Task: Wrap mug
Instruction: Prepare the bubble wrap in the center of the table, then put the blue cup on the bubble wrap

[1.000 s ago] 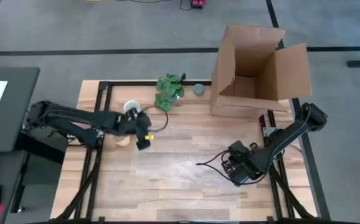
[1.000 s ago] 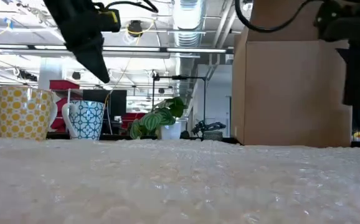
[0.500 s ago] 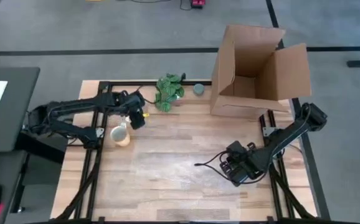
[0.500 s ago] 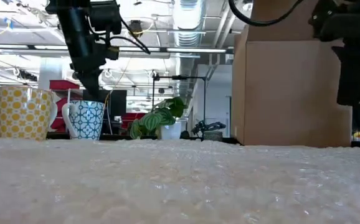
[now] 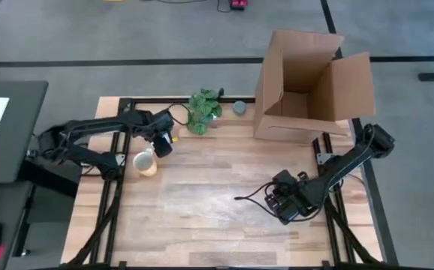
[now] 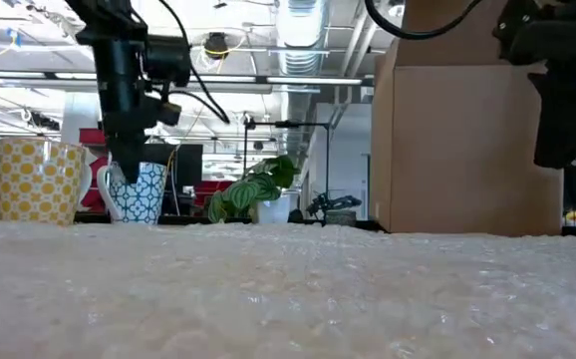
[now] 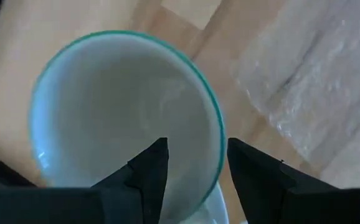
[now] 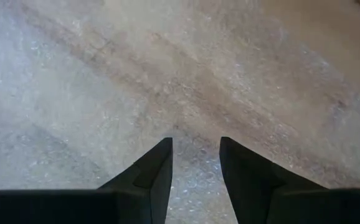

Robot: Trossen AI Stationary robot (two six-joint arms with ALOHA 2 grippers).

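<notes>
One left claw [image 7: 192, 163] finger sits inside the empty mug [image 7: 105, 112], fingers spread astride its rim.

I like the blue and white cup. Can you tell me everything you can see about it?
The mug is small and white with a blue pattern, a teal rim and a handle. It stands upright and empty on the wooden table, beside a yellow mug. The left gripper is open over it, one finger inside the rim and one outside.
</notes>
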